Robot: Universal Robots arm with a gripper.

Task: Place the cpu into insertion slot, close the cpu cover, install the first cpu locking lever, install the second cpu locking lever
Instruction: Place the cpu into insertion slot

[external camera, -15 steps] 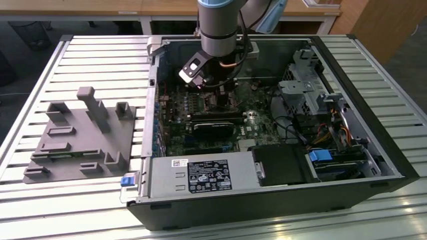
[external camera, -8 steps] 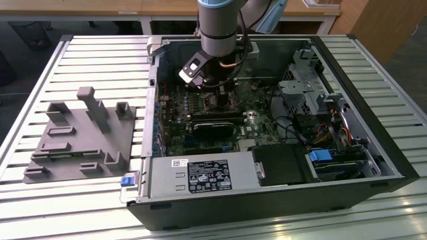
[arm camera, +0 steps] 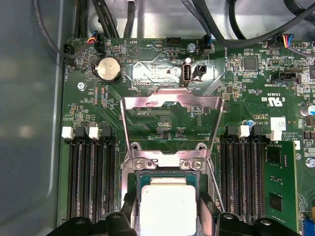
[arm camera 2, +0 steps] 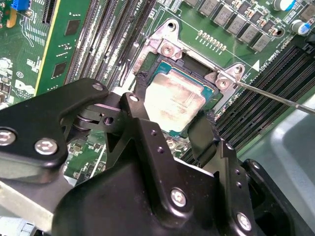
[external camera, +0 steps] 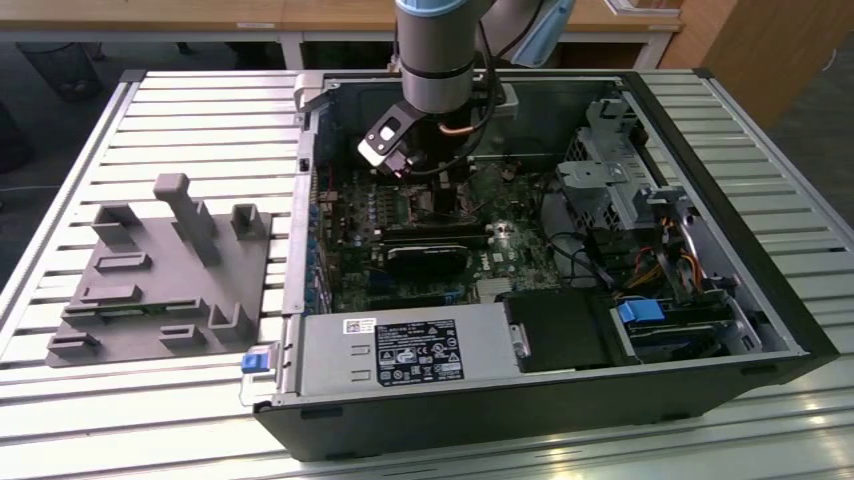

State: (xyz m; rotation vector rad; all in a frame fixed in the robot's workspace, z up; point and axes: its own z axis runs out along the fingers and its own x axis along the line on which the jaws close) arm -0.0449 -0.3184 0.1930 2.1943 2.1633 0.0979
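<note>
The cpu (arm camera 2: 174, 98) (arm camera: 167, 196), silvery-faced with a thin green rim, lies in the insertion slot (arm camera 2: 170, 49) (arm camera: 167, 164) on the green motherboard. My gripper (arm camera 2: 172, 115) (arm camera: 168, 209) reaches down into the open computer case (external camera: 534, 400) and straddles the chip, one black finger beside each of two opposite edges. The cpu cover (arm camera: 170, 102), a silvery frame with a large window, stands swung open beyond the slot's hinge side. A thin wire locking lever (arm camera 2: 275, 93) (arm camera: 215, 184) juts out loose beside the socket. In the exterior view my gripper (external camera: 434, 185) hangs over the board.
Long black memory slots (arm camera: 91, 177) (arm camera: 243, 172) flank the socket. A black rectangular module (external camera: 427, 255) sits nearer the case front, drive cages and cables (external camera: 627, 190) at the exterior view's right. A grey fixture block (external camera: 160, 270) rests on the slatted table.
</note>
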